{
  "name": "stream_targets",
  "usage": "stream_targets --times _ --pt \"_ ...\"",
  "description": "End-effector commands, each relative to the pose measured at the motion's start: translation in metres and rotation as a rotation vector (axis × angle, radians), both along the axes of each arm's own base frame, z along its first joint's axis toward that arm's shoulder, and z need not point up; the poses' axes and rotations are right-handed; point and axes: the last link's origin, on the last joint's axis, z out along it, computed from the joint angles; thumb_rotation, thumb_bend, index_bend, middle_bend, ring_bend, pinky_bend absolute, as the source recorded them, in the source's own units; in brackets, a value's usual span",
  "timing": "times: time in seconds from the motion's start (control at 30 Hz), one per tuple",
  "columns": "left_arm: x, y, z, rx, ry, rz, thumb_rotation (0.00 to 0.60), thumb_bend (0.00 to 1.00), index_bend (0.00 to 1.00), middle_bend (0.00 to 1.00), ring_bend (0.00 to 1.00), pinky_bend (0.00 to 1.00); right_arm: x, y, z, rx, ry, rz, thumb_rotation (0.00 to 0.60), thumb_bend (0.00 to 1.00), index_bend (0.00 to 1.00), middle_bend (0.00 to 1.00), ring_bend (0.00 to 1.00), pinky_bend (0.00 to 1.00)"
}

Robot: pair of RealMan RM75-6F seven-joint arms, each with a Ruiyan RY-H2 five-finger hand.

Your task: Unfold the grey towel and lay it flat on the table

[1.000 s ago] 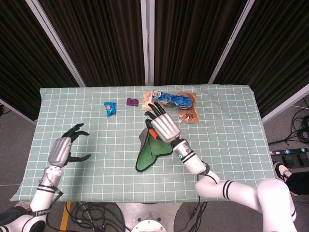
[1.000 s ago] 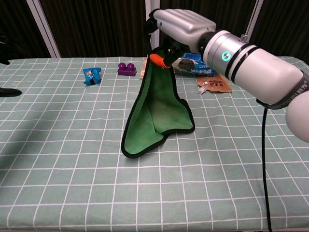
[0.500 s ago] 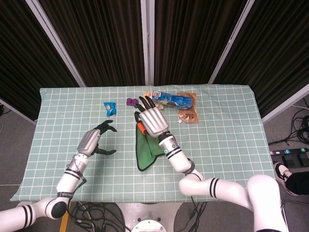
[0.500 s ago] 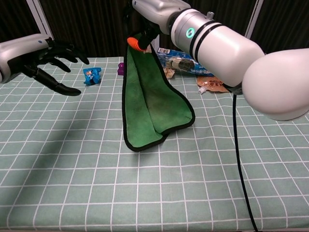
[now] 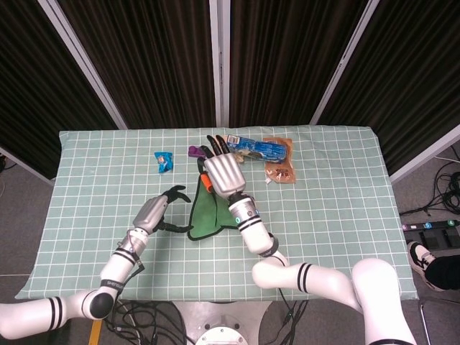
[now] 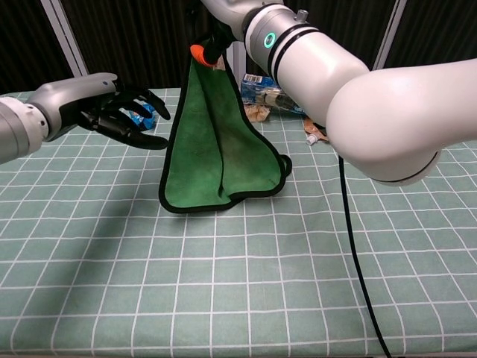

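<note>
The towel (image 6: 220, 145) is green with a dark border. It hangs half folded, its lower edge resting on the checked tablecloth (image 6: 246, 291). My right hand (image 5: 221, 174) grips the top corner with its orange-tipped thumb, raised above the table; in the chest view that hand is mostly cut off at the top edge. From the head view the towel (image 5: 207, 215) shows below that hand. My left hand (image 6: 112, 112) hovers just left of the towel's hanging edge with fingers spread, holding nothing. In the head view the left hand (image 5: 159, 210) sits beside the cloth.
At the back of the table lie a small blue packet (image 5: 164, 159), a purple block (image 5: 195, 152), a long blue package (image 5: 256, 147) and a brown pouch (image 5: 279, 167). Dark curtains stand behind the table.
My right hand has carried the towel's corner up and to the left, so the cloth hangs wider. My left hand has swung in from the far left to the towel's edge.
</note>
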Motion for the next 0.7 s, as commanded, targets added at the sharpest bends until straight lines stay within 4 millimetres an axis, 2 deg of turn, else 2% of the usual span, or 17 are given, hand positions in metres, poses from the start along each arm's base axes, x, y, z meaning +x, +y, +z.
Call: stream_targets --times 0.03,0.17,0.47,0.57,0.7 --pt "0.003 0.007 -0.005 0.041 0.023 0.026 0.405 0.00 0.39 0.22 0.18 0.27 0.001 0.000 0.002 -0.001 -0.008 0.000 0.600 0.45 0.77 0.22 0.00 0.00" --pt "0.002 0.009 -0.012 0.041 0.058 0.045 0.360 0.00 0.38 0.22 0.18 0.27 0.002 0.001 0.004 0.002 -0.025 -0.005 0.600 0.45 0.77 0.22 0.00 0.00" --pt "0.001 0.008 -0.035 -0.007 0.111 0.070 0.349 0.00 0.38 0.22 0.18 0.28 0.003 0.005 0.012 0.017 -0.069 -0.007 0.600 0.45 0.77 0.22 0.00 0.00" --pt "-0.001 0.007 -0.042 -0.016 0.121 0.081 0.369 0.00 0.41 0.22 0.18 0.28 0.002 0.007 0.015 0.023 -0.083 -0.010 0.600 0.45 0.76 0.22 0.00 0.00" --pt "-0.004 0.006 -0.050 -0.022 0.117 0.102 0.434 0.00 0.47 0.22 0.18 0.28 -0.004 0.012 0.017 0.049 -0.094 -0.013 0.600 0.45 0.76 0.22 0.00 0.00"
